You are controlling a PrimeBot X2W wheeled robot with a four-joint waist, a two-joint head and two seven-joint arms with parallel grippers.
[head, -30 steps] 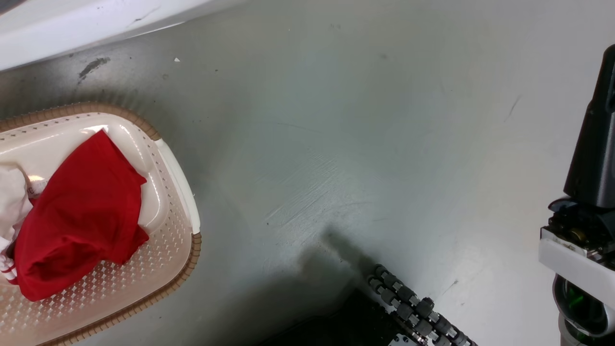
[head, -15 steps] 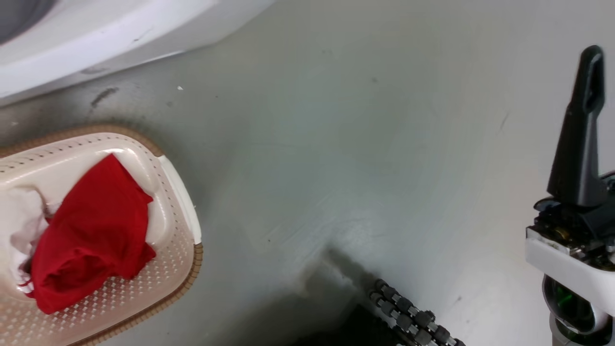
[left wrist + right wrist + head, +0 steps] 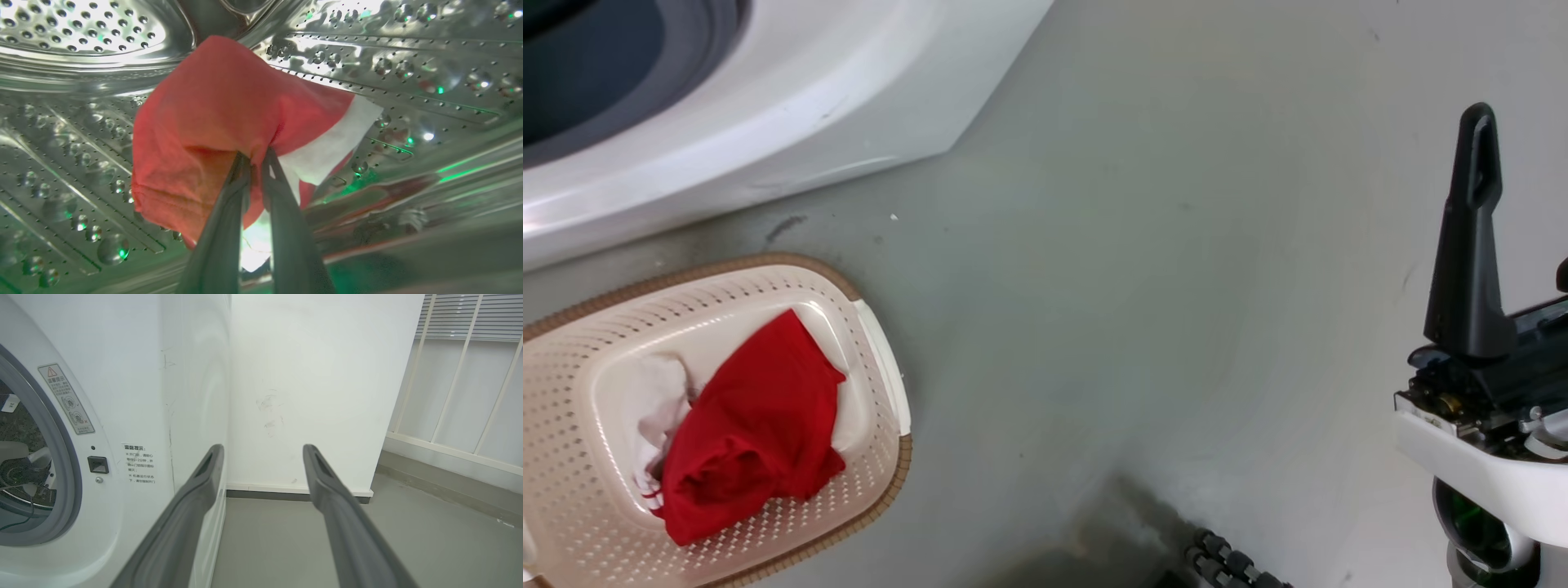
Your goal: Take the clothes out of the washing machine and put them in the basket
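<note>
While a red garment [image 3: 212,110] with a white band is pinched at a gathered fold between the nearly closed fingers of the left end effector [image 3: 255,157], it is held inside the washing machine [image 3: 135,375], apparently raised off the perforated drum [image 3: 81,32]. The fold is presumably chosen so that the whole piece can be drawn out in one pull. The right end effector [image 3: 263,451] is kept wide and empty beside the machine's front corner, where it is judged to be clear of the withdrawal path. The basket [image 3: 735,290] is set on the floor [image 3: 1135,327] just below the machine's front edge, so that little carrying is needed. Another red garment [image 3: 760,433] and a white piece [image 3: 658,400] are already laid on its bottom. The porthole's grey rim [image 3: 67,457] is where trailing cloth could be snagged. A warning sticker [image 3: 65,398] and a white wall [image 3: 306,375] are seen nearby.
</note>
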